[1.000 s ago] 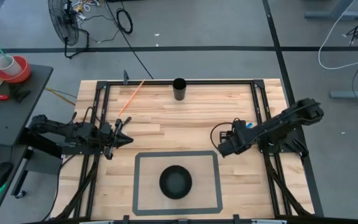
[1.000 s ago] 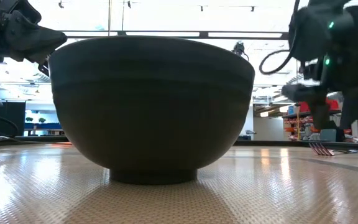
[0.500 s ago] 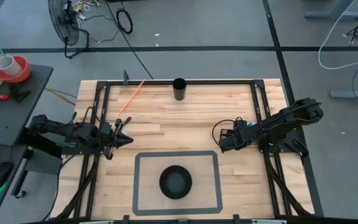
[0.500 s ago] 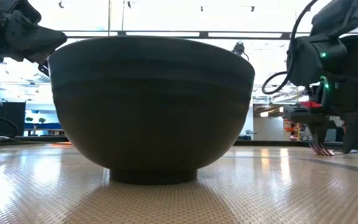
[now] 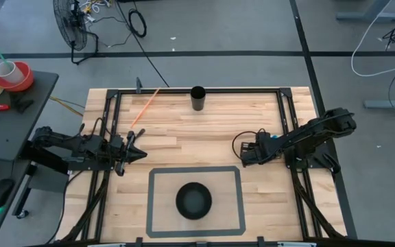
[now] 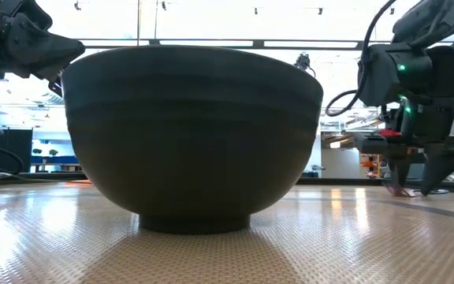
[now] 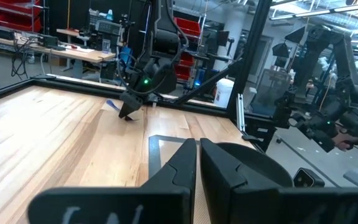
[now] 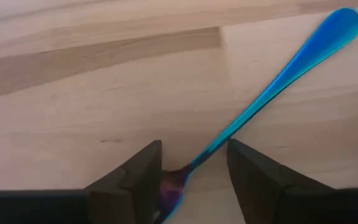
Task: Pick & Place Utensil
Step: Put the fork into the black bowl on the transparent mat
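A fork with a shiny blue handle lies flat on the wooden table, right of centre; its handle end shows beside the right arm. My right gripper is down at the table, open, one finger on each side of the fork's neck, with a gap to each. The fork's head is hidden beneath the gripper. A dark bowl stands inside a taped rectangle near the table's front edge. My left gripper waits shut above the left side of the table.
A black cup stands at the far edge of the table, with an orange stick lying to its left. The grey tape frame surrounds the bowl. A black metal frame borders the table. Bare wood lies between the two arms.
My right gripper has come down from above the fork to the table surface and shifted slightly toward the far edge, so that its fingers now stand astride the fork. The fork has stayed where it lay.
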Controlling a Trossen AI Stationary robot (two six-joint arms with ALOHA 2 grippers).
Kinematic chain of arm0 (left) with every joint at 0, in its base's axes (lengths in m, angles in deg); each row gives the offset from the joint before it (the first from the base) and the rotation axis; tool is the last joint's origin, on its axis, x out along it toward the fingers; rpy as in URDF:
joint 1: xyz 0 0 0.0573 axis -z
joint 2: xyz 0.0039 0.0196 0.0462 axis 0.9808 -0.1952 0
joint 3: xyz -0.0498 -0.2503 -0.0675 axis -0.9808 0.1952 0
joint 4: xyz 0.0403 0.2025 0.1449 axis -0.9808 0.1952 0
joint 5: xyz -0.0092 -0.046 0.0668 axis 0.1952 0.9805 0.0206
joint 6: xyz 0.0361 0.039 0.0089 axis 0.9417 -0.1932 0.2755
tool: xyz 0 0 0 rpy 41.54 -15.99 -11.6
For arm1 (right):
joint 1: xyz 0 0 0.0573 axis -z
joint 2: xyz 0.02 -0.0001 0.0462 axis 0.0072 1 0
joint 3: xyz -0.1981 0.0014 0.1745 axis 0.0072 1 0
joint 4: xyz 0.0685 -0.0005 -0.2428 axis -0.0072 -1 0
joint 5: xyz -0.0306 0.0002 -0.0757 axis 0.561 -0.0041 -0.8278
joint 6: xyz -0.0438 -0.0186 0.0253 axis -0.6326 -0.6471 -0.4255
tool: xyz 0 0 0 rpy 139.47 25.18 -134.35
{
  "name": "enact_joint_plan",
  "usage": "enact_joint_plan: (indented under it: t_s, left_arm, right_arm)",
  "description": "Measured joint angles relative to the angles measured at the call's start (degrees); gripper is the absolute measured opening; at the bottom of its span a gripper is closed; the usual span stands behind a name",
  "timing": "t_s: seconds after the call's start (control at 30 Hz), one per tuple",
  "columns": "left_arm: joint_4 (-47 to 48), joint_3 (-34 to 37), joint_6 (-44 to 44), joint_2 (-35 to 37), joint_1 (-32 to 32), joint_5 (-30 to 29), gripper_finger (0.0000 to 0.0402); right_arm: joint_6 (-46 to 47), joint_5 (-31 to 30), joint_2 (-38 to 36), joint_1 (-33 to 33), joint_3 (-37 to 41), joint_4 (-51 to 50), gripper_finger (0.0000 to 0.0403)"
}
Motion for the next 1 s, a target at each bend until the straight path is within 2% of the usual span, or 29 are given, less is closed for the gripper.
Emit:
enact_joint_plan:
  t_s: [0.37,0.73,0.87,1.0]
  left_arm:
    - [0.0,0.0,0.0,0.0,0.0,0.0,0.0025]
    - [0.0,0.0,0.0,0.0,0.0,0.0,0.0025]
    - [0.0,0.0,0.0,0.0,0.0,0.0,0.0025]
    - [0.0,0.0,0.0,0.0,0.0,0.0,0.0025]
  right_arm:
    - [-2.6,0.6,0.0,-0.3,0.0,1.3,0.0112]
    - [-3.9,2.8,-0.1,-4.8,-0.1,1.9,0.0071]
    - [-5.8,5.4,-0.2,-6.3,-0.8,1.5,0.0064]
    - [-11.0,11.8,-0.1,-6.8,-3.2,1.2,0.0063]
